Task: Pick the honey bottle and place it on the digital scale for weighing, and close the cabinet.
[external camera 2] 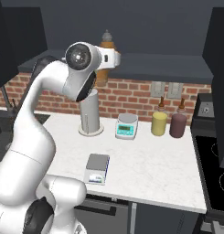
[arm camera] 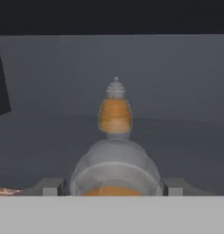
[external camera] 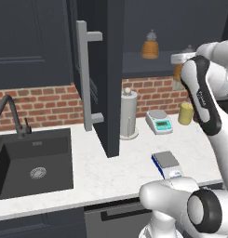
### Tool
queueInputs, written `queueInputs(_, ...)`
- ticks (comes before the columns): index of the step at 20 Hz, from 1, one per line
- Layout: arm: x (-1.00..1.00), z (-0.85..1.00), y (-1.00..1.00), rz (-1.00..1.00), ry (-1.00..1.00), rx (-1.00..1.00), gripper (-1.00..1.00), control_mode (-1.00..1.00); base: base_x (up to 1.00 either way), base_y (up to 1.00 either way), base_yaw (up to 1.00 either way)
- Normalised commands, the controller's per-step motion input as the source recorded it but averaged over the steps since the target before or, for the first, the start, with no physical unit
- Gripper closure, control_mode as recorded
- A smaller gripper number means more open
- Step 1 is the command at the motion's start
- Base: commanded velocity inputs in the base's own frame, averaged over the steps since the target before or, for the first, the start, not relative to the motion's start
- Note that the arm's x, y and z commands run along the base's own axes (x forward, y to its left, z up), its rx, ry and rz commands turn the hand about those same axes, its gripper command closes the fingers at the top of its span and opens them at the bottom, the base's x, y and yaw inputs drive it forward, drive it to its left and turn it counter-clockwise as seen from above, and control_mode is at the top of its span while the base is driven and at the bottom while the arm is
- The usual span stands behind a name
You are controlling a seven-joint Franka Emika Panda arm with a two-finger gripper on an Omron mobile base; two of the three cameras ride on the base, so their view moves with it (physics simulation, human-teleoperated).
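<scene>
Hand view, bottom centre: gripper [arm camera: 114, 187] clamps the honey bottle [arm camera: 114, 169]; beehive bottle [arm camera: 115, 109] stands behind, mid-frame.

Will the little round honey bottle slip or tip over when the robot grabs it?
It may slip a bit: the honey bottle looks smooth and rounded where the jaws flank it. It probably will not tip easily, since it is squat and wide. It looks stiff, so it should keep its shape when squeezed.
</scene>
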Motion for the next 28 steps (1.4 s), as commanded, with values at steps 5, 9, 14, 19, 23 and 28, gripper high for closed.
queueInputs(5,-1.00,-0.04,-0.53,0.20,0.00,0.00,1.00,-1.00,0.00,0.00,0.00)
queueInputs(9,-1.00,-0.27,-0.35,0.24,0.00,0.00,1.00,-1.00,0.00,0.00,0.00)
queueInputs(14,-0.79,-0.35,-0.15,0.27,0.00,0.00,1.00,-1.00,0.00,0.00,0.00)
queueInputs(19,-0.12,-0.44,-0.01,0.29,0.09,0.00,1.00,-1.00,0.00,0.00,0.00)
queueInputs(23,0.00,-0.50,0.00,0.29,0.04,0.00,1.00,-1.00,0.00,0.00,0.00)
queueInputs(28,0.00,-0.45,0.00,0.30,-0.02,0.00,1.00,-1.00,0.00,0.00,0.00)
